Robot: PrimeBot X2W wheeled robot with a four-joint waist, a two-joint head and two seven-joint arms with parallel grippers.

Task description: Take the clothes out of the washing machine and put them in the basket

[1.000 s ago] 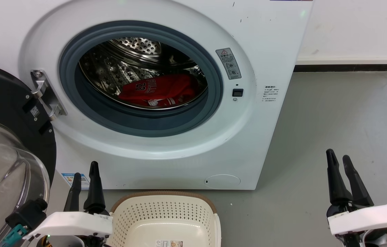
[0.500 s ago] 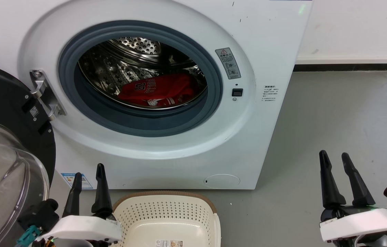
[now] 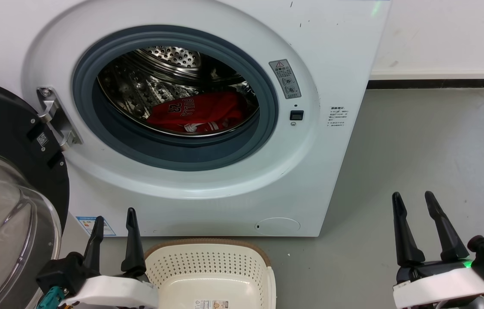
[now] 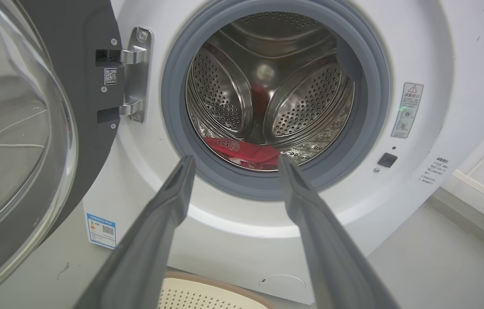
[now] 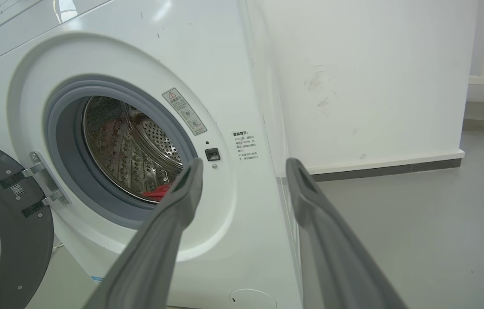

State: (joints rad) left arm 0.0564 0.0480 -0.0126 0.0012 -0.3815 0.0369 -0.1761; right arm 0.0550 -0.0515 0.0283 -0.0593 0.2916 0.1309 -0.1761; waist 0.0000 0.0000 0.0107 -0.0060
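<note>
Over on the left the glass door [image 3: 6, 206] is hanging wide open, its black rim crowding the space beside the left gripper [image 3: 114, 215]. That gripper is sliding rightward and sinking slightly compared with a second ago, ending just beside the basket's near corner, and its jaws are staying wide open with nothing between them. In the middle, the washing machine [image 3: 207, 201] is standing with its mouth clear, and the red clothes [image 3: 199, 111] are lying exactly where they were, bunched at the bottom of the steel drum [image 3: 147, 86] behind the grey rubber seal [image 3: 173, 150]. Below the opening the basket [image 3: 207, 244] is waiting on the floor close to the machine's base, with no clothes in the part I can see. On the right, the right gripper [image 3: 412, 195] is edging leftward toward the machine, its jaws also staying wide open and carrying nothing. To me both arms are readying for a reach, so the task is barely starting. The thick seal lip is going to be the thing to clear, the clothes are sitting just behind it, and the open door is leaving the left arm little room.
</note>
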